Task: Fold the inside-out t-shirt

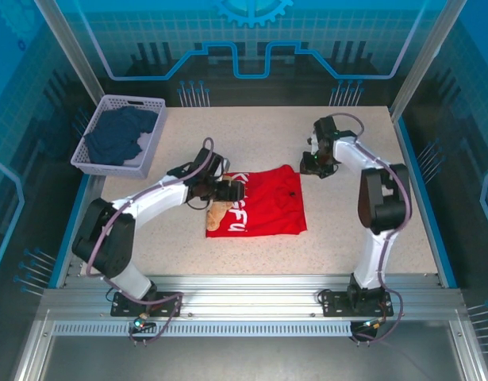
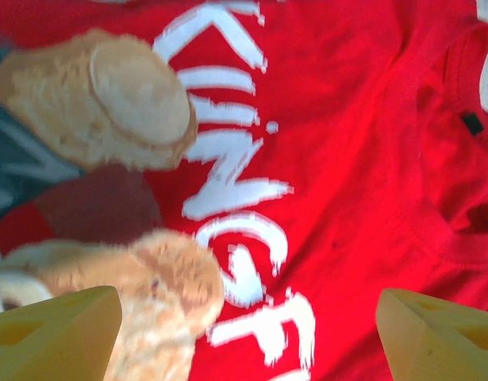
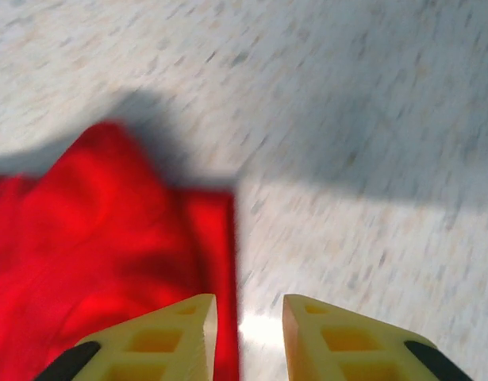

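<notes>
Speckled surface carries the red t-shirt; left gripper gapes wide over its print, right gripper narrow, empty, beside its edge.

T-shirt: bright red, soft cloth. Printed face up, with white block lettering and a tan cartoon figure. Round collar carries a small dark tag. Lies flat on the table in a compact, roughly square shape, lightly creased near the collar. Print end sits directly beneath the left gripper. One plain red edge reaches just left of the right gripper, not between its fingers.
</notes>
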Controlling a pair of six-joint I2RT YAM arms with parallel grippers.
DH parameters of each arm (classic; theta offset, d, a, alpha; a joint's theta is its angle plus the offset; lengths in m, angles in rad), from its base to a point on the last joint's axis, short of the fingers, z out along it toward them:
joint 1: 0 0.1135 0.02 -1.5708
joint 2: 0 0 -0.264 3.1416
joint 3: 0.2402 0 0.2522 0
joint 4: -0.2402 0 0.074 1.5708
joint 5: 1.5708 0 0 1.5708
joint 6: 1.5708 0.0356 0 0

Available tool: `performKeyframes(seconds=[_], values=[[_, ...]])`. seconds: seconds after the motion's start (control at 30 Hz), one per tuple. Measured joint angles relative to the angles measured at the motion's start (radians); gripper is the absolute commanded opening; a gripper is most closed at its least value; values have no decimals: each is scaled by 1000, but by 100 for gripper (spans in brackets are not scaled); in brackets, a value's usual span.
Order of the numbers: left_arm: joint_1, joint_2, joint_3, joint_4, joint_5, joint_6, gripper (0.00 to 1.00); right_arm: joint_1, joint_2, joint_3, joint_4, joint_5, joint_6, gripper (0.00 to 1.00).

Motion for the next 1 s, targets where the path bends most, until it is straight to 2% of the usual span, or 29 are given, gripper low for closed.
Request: performKeyframes(seconds=[0.2, 0.3, 0.4, 0.53, 0.7, 0.77, 0.83, 0.93, 1.0], values=[[58, 194, 161, 3, 52, 11, 83, 140, -290, -346, 88, -120, 80, 40], [81, 281, 225, 1, 70, 15, 82, 190, -303, -463, 116, -162, 130, 40], [107, 330, 239, -1, 82, 14, 81, 182, -246, -478, 126, -162, 151, 39], [132, 304, 151, 41, 93, 14, 80, 154, -142, -388, 109, -140, 139, 39], [115, 101, -121, 122, 98, -23, 80, 132, 41, -133, 66, -84, 92, 39], [70, 3, -229, 132, 89, -58, 80, 132, 118, -14, 45, -73, 66, 39], [-23, -91, -315, 129, 82, -97, 81, 136, 197, 122, 19, -67, 31, 40], [-151, -183, -353, 122, 94, -128, 82, 144, 250, 271, -1, -58, -26, 42], [-159, -224, -348, 137, 91, -130, 81, 151, 235, 300, 1, -59, -59, 43]])
